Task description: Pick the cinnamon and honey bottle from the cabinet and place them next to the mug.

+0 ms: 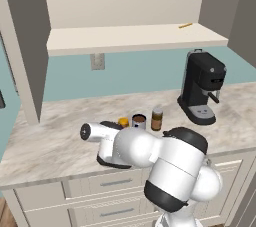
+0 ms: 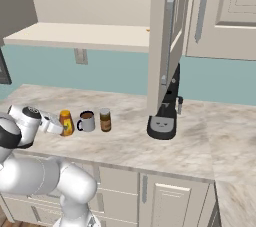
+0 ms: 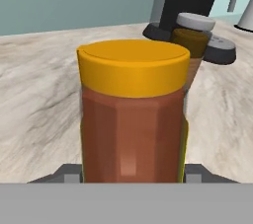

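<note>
Standing together: one honey bottle [image 2: 66, 123], one mug [image 2: 86, 121], one cinnamon [image 2: 105, 119].

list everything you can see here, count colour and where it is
honey bottle: 1, amber with yellow cap, on the counter left of the mug, at the gripper
mug: 1, blue-grey, brown liquid inside, on the counter between bottle and jar
cinnamon: 1, dark brown jar, pale lid, right of the mug
coffee machine: 1, black, on the counter to the right
cabinet: 1, beige, open, on the wall above
wall outlet: 1, pale, under the shelf
counter: 1, pale marble
gripper: 1, at the honey bottle; grip state unclear
</note>
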Controlling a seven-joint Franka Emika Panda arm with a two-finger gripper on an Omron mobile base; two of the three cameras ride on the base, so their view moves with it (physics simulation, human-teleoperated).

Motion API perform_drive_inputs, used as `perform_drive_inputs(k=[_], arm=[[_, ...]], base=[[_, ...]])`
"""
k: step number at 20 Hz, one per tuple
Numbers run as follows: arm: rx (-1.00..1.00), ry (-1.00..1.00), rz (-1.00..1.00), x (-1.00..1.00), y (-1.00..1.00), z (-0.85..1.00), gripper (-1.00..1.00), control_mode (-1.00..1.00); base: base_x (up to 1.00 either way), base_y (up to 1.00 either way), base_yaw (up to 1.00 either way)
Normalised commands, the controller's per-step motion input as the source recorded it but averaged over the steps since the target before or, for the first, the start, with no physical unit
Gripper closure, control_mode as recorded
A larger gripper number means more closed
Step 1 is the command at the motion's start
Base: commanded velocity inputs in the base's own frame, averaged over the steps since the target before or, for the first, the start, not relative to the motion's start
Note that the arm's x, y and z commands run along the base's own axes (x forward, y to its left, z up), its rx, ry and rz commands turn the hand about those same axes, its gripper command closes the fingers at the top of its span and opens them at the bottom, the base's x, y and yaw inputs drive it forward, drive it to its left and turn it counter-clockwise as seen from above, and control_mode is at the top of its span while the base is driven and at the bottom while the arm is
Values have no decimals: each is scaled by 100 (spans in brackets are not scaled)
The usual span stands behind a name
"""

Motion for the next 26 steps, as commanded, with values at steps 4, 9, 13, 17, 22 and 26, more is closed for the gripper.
perform_drive_inputs(k=[4, 9, 13, 17, 22, 26], arm=[[0, 0, 0, 1, 0, -13, 100, -100], [0, 0, 0, 1, 0, -7, 100, -100], [0, 0, -1, 0, -3, 0, -100, -100], [0, 0, 0, 0, 0, 0, -100, -100], [0, 0, 0, 0, 0, 0, -100, -100], [0, 0, 0, 0, 0, 0, -100, -100]], base=[[0, 0, 0], [0, 0, 0], [0, 0, 0], [0, 0, 0], [0, 0, 0], [0, 0, 0]])
